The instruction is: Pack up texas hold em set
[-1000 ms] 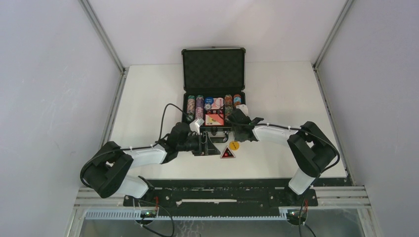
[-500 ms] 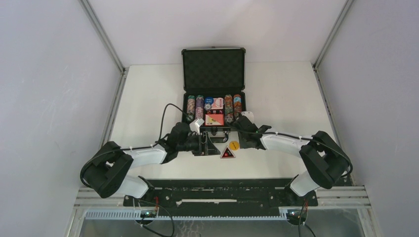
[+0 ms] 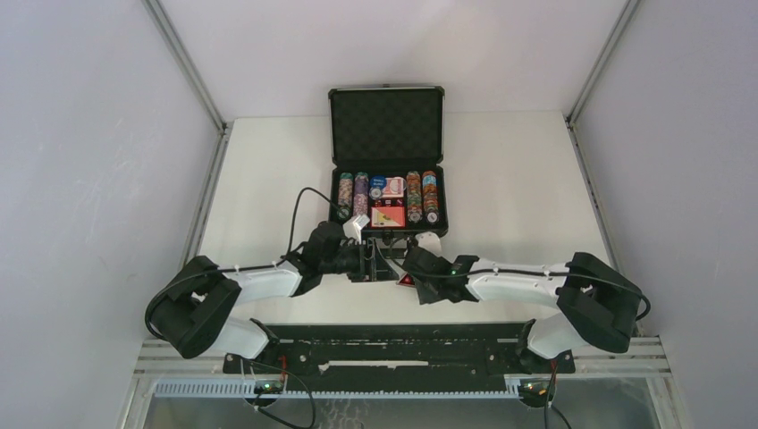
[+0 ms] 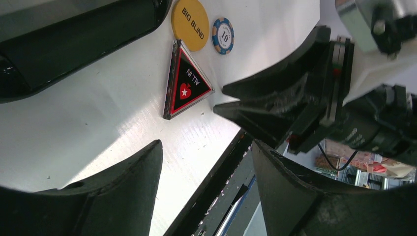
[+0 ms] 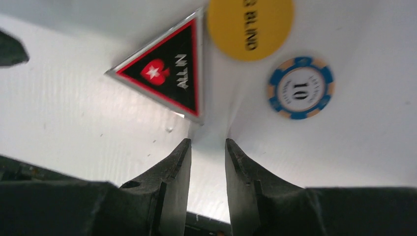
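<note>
Top external view: the small black hard briefcase (image 3: 386, 125) lies open at the far middle of the white table (image 3: 536, 179). Its foam lid is up, and its tray already holds rows of multicoloured poker chips (image 3: 414, 192) and a red card box (image 3: 388, 216). I have the left gripper (image 3: 371, 265) and the right gripper (image 3: 409, 268) almost nose to nose just in front of its near edge. Left wrist view: my left claw stands wide and empty, with bare table between its fingers. Beyond it lie the black-and-red triangular "ALL IN" marker (image 4: 188, 86), the round yellow "BIG BLIND" button (image 4: 190, 18) and a single blue-and-cream "10" chip (image 4: 223, 35). All three are loose outside the case, and the button is touching the triangle's tip or nearly so. The right gripper's body crowds in close beside the triangle. Right wrist view: my right claw is narrow, a slim gap with nothing in it, its tips just short of the triangle's lower corner. Risks, as I judge them: the three pieces lie flat and thin, so closing jaws may skate over the triangle or shove it into the button instead of lifting it. At so slim a gap the tips may not span it at all. The left gripper, close alongside, hems in the approach. A careless swing could knock the two wrists together or against the case's near wall.
</note>
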Controlling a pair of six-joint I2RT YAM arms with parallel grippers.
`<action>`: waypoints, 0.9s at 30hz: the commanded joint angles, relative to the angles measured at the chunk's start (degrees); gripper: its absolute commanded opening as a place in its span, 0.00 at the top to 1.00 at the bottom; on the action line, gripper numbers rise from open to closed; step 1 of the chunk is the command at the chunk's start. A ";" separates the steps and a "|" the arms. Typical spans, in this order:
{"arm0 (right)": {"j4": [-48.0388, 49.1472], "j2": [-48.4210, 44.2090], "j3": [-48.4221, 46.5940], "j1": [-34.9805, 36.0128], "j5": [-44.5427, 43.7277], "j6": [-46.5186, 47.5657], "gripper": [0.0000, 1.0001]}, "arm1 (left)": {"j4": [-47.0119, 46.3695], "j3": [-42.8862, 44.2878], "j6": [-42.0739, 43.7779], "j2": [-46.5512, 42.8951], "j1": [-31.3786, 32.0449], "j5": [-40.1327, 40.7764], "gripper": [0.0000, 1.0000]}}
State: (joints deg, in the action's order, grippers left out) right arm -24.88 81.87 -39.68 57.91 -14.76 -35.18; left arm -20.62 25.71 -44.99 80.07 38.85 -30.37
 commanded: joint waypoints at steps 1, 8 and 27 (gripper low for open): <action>-0.65 -1.27 0.02 4.35 -2.46 -6.02 0.62 | -1.79 2.47 0.52 -0.69 0.18 -1.18 0.29; -2.74 -7.70 0.12 -1.52 -4.17 -2.79 0.63 | -1.79 2.45 0.59 -0.75 0.17 -1.09 0.29; 4.25 2.63 0.22 -13.22 0.82 5.26 0.63 | -1.57 2.86 1.05 0.65 0.19 -0.92 0.29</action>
State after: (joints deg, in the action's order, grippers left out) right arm -21.56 82.65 -39.70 42.98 -14.90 -30.76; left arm -20.62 25.71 -44.97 80.36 38.85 -30.37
